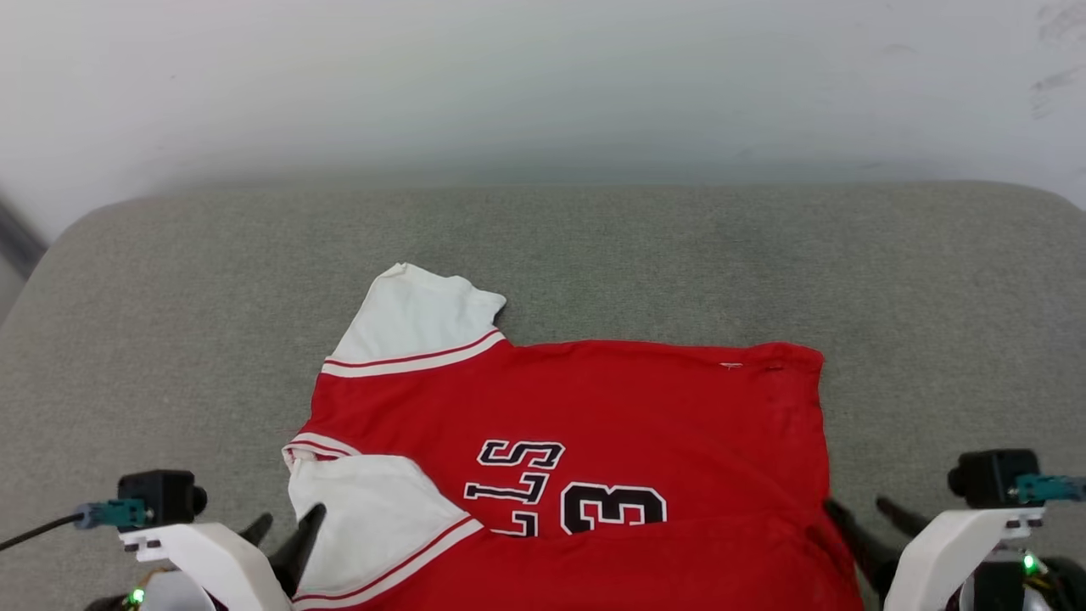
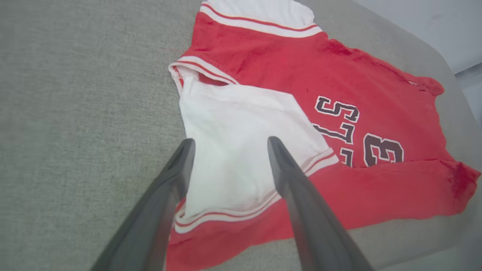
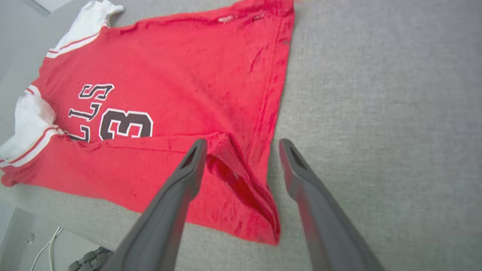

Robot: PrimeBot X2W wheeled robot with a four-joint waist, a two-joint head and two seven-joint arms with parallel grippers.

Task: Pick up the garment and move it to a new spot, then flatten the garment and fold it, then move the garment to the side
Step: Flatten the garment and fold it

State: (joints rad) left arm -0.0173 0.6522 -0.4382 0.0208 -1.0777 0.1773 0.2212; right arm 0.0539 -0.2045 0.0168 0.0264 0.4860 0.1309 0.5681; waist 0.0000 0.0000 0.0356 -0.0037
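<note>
Garment on cushion, near edge doubled over — left gripper 7 o'clock, right gripper 5 o'clock, jaws wide, empty, poised at fold corners.

Left hand sits low at the lower left, fingers spread wide, gripping nothing. Right hand sits low at the lower right, fingers likewise apart and empty. Both point forward.

Bright, diffuse light, faint shadows; wrist views bow at edges; left hand blurs near the lens.
</note>
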